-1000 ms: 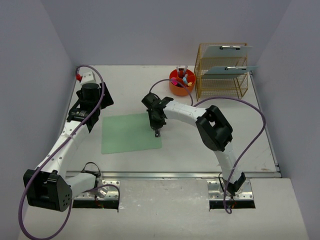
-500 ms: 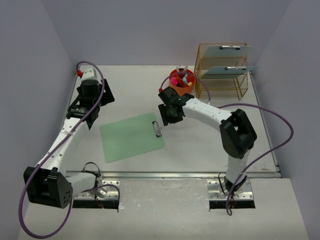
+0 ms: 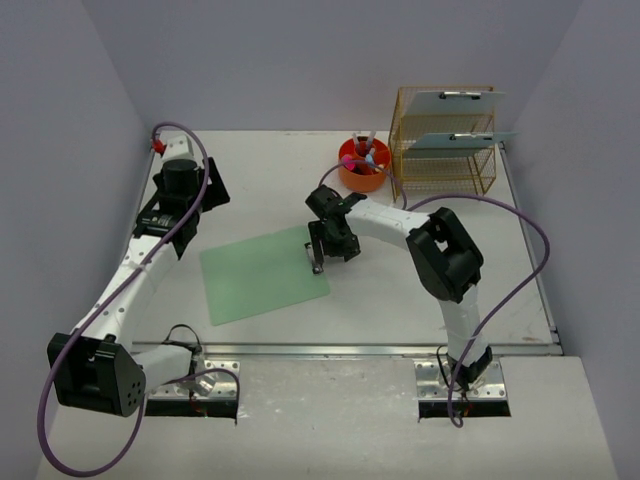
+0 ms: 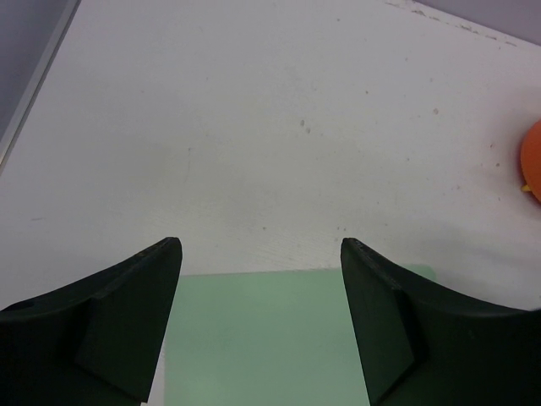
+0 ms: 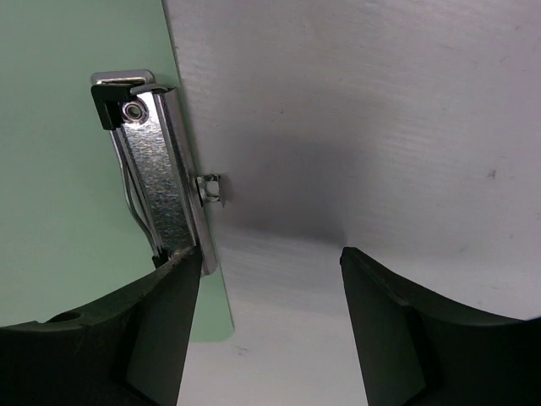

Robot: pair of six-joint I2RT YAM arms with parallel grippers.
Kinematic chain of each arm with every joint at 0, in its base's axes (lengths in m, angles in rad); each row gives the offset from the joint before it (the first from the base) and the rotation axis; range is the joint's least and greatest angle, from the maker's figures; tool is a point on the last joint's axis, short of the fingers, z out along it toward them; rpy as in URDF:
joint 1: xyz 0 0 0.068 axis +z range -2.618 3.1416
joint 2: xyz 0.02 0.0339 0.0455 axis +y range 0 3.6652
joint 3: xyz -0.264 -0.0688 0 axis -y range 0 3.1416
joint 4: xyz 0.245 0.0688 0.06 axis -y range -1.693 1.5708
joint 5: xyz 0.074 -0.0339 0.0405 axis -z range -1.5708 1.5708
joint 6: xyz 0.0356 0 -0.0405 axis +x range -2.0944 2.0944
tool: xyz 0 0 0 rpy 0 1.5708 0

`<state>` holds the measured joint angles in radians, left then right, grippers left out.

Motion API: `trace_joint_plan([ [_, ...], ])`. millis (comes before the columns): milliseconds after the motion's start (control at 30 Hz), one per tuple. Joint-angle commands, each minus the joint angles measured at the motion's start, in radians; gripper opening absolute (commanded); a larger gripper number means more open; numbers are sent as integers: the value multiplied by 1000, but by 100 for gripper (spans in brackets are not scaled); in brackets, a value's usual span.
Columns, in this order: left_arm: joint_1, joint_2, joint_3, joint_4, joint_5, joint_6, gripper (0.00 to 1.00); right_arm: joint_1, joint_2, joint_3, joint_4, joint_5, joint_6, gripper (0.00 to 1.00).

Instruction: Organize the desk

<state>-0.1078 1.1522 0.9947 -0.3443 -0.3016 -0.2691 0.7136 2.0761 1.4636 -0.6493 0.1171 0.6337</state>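
Observation:
A green clipboard (image 3: 262, 272) lies flat and slightly askew on the white desk (image 3: 420, 290), with its metal clip (image 3: 316, 257) at its right edge. My right gripper (image 3: 330, 245) hangs open just over that clip end. In the right wrist view the clip (image 5: 161, 186) and the green board (image 5: 68, 169) sit at the left. My right gripper (image 5: 270, 262) spans bare desk, and its left finger overlaps the clip's lower end without holding it. My left gripper (image 3: 182, 240) is open beside the board's upper left corner. The left wrist view shows my left gripper (image 4: 260, 254) empty above the board's edge (image 4: 262, 338).
An orange cup (image 3: 363, 165) with pens stands at the back, and its rim shows as an orange edge (image 4: 532, 161) in the left wrist view. Beside it is a gold wire rack (image 3: 445, 160) holding two pale blue clipboards (image 3: 458, 100). Lavender walls enclose the desk, and a metal rail (image 3: 350, 350) runs along the front.
My right gripper has opened and let go of the clip. The clipboard has turned slightly. The right arm swung toward the cup, then came back over the clip. The left arm hardly moved.

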Motion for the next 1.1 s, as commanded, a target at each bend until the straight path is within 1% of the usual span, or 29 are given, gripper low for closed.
trace_joint_plan([
  [0,13,2,-18,55,3,-2,75,28,42,100,0,5,37,68],
  [167,13,9,-28,60,4,-2,75,38,87,122,15,0,29,69],
  [300,20,9,-42,66,11,2,75,44,102,121,29,-38,35,72],
  [367,23,9,-48,70,19,4,75,47,110,127,34,-46,37,72],
  [467,28,10,-54,73,26,7,74,47,114,129,40,-70,31,65],
  [700,31,9,-62,74,33,11,74,36,80,75,38,-69,9,63],
  [800,31,9,-65,74,36,13,74,25,67,62,44,-88,2,65],
  [900,31,9,-71,76,45,10,74,21,64,64,62,-138,-1,69],
  [967,31,9,-71,77,50,10,74,17,65,64,79,-190,-1,70],
  [1067,31,9,-68,77,53,14,74,18,70,64,92,-217,-6,69],
])
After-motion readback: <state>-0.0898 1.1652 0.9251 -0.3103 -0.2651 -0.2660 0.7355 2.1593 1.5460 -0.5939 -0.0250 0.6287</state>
